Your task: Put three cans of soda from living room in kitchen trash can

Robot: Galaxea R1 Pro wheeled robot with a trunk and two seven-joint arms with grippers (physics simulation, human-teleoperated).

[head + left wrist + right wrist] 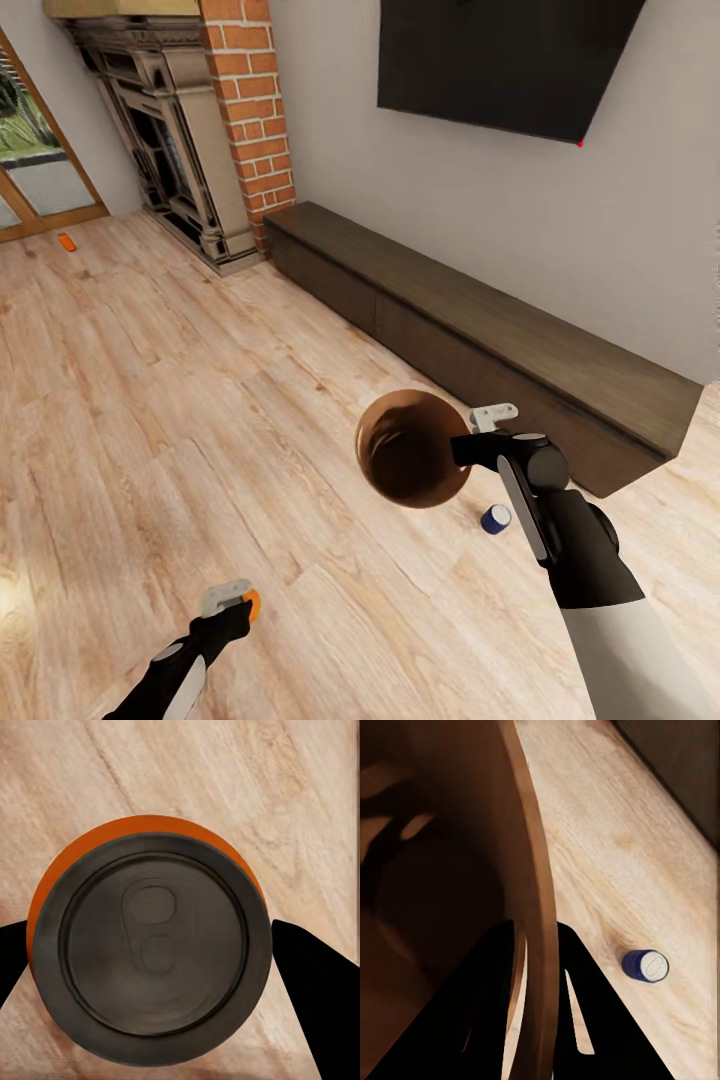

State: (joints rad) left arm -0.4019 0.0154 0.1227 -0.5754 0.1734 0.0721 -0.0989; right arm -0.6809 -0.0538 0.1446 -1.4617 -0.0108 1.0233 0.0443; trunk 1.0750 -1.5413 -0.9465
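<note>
Nearest the robot, low in the head view, the left gripper hangs over the light wood plank floor with a bright orange soda can clamped between its fingers. The left wrist view looks straight onto that can's dark grey lid with its pull tab, an orange rim showing around one side, and a black finger pressed close on each flank, so the jaws are closed on the can.

A little farther out, the right gripper holds the small round copper-brown bin up off the floor, its dark inside facing the head camera. In the right wrist view the two black fingers straddle the bin's thin wall, one inside and one outside, pinching the rim.

Just beyond the right forearm, a dark blue soda can with a silvery top stands upright on the floor, near the low cabinet; the right wrist view shows it beside the bin, apart from it.

Behind it runs the long low dark-wood cabinet against the grey wall, with the black wall television above. Farther left stands the red-brick fireplace with its carved dark surround. Well away, near the glass door's wooden frame, a second bright orange can lies on the floor.
</note>
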